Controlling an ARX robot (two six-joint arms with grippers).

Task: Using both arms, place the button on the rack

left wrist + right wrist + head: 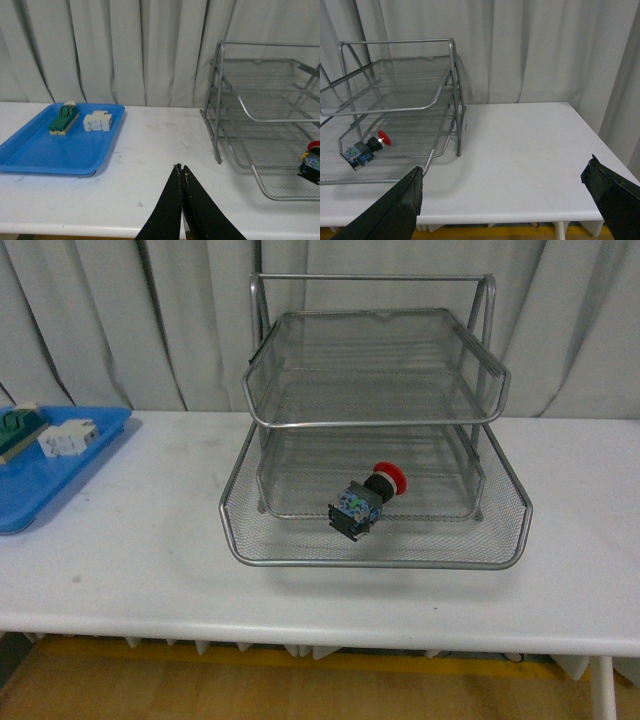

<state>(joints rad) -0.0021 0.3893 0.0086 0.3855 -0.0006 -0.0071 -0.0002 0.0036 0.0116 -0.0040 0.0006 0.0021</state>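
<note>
On the left, a blue tray (pixel 40 485) is sitting on the white table (pixel 150 540). A green block (pixel 18 428) and a white block (pixel 68 437) are lying in it. The left gripper (pixel 181 175) is hanging over the table, between the tray and the rack, and is touching neither. Its two fingers are pressing together at the tips, and nothing is showing between them.

In the middle, the rack (pixel 370 562) is standing on the table in front of the curtain (pixel 100 320). The button (pixel 365 498) is lying on its side in the bottom shelf, near the front. Its red cap is pointing toward the back right, and its dark body is resting on the mesh. Nothing is touching it.

On the right, the right gripper (pixel 505 167) is hanging over the table, beside the rack and well apart from it. Its fingers are spreading wide, and it is holding nothing.

I am thinking the placing step is looking done, because the button is already sitting inside the rack and both grippers are away from it. The next move is asking for very little. The arms only need to be keeping clear of the wire frame, so they are not bumping the rack or knocking the button. In the front view, no arm is showing at all.
</note>
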